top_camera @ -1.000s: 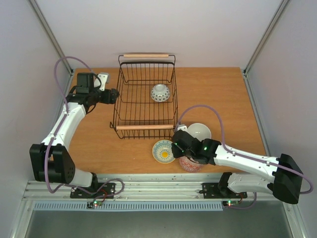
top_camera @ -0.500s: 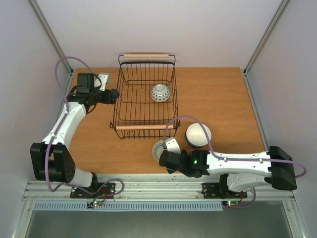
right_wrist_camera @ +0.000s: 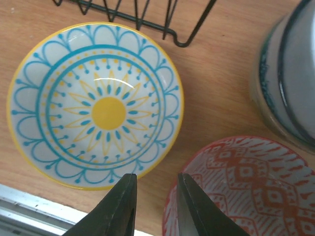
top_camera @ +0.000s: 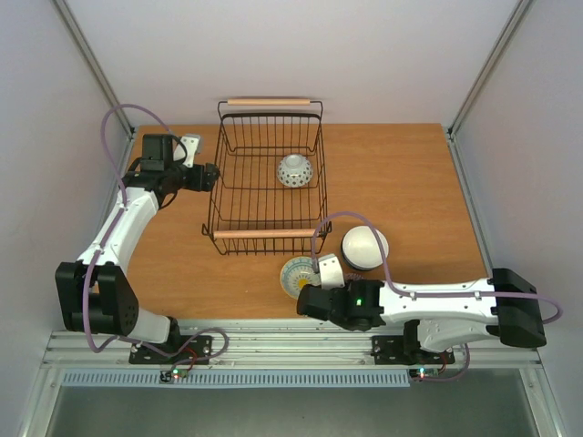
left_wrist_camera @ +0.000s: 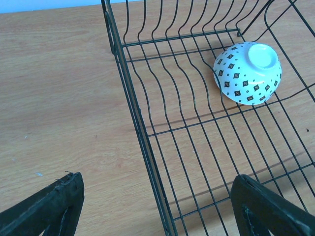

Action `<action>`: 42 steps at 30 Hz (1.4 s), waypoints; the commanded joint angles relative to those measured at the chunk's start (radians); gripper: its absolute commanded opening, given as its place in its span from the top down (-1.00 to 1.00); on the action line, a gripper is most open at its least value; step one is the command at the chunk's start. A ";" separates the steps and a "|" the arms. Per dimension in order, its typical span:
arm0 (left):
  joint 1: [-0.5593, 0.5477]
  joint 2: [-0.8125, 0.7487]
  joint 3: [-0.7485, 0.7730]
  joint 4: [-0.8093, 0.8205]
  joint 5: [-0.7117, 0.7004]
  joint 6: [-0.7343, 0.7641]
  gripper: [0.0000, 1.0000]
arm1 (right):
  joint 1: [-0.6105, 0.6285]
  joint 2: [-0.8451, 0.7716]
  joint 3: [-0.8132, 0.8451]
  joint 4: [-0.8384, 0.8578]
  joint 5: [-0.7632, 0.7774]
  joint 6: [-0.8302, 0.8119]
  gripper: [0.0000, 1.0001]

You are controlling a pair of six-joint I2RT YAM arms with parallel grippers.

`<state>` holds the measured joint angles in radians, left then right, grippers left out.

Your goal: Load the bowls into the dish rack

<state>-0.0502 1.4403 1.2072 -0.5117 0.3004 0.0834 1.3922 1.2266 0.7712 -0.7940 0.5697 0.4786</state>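
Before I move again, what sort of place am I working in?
Probably a lab test cell, not a kitchen: wooden table boxed by plain walls, metal mounting rail along its near edge.

The left arm point(top_camera: 123, 223) and right arm point(top_camera: 437, 296) share white link shells, black joint housings and black bases. A purple cable point(top_camera: 107, 123) loops along each. A green light point(top_camera: 358, 297) glows on the right forearm. The left tool point(left_wrist_camera: 157, 178) has scuffed matte black fingers point(left_wrist_camera: 49, 209); the right tool point(right_wrist_camera: 156, 175), smooth black ones.

Wooden table point(top_camera: 410, 182) w/ pale walls point(top_camera: 364, 55) round it & a ribbed metal rail point(top_camera: 273, 346) along near edge.
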 commanded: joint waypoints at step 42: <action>-0.001 0.000 -0.015 0.013 0.014 0.009 -0.64 | 0.028 -0.341 -0.212 -0.459 0.090 0.644 0.46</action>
<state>-0.0502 1.4403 1.2018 -0.5125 0.3035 0.0834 1.4090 0.8955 0.5743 -1.2209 0.6376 1.0302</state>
